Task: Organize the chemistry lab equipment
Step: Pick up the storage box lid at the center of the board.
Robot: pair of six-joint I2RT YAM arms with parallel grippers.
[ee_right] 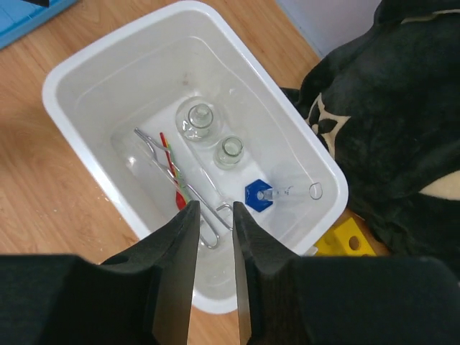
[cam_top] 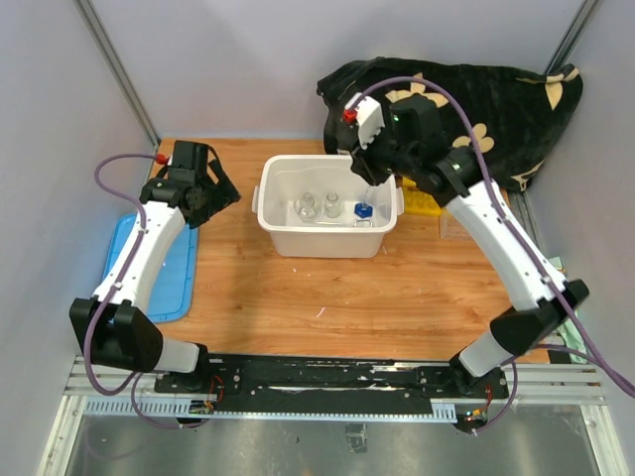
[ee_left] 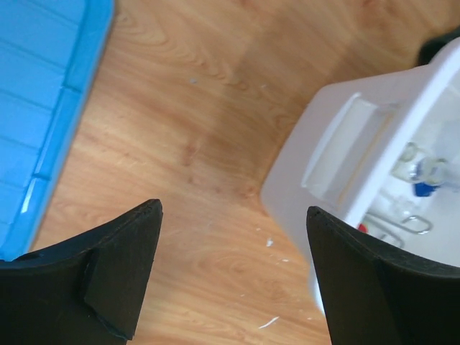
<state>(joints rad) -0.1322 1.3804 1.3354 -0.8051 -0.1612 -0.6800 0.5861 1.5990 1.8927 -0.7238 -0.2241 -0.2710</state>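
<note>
Small glass beakers point(ee_right: 196, 120), metal tongs point(ee_right: 149, 145), a red-tipped stick point(ee_right: 179, 198) and a blue-based tube point(ee_right: 260, 195) sit in the white tub point(ee_right: 86, 65). The right gripper point(ee_right: 215, 208) hovers above it, jaws barely parted and empty. The left gripper point(ee_left: 233, 208) gapes wide beside it.

Right under the tips of the right gripper point(ee_right: 214, 210), the metal tongs point(ee_right: 147, 145) lie flat on the bottom of the white tub point(ee_right: 79, 68). A red-tipped stick point(ee_right: 172, 169) lies just beside them, its red end close to the left finger. Beyond the fingertips two small glass beakers point(ee_right: 196, 120) stand upright near each other. To the right of the tips a clear tube point(ee_right: 259, 195) stands upright on its blue base, and further right, outside the tub, a corner of the yellow holed tube rack point(ee_right: 346, 237) shows.
</note>
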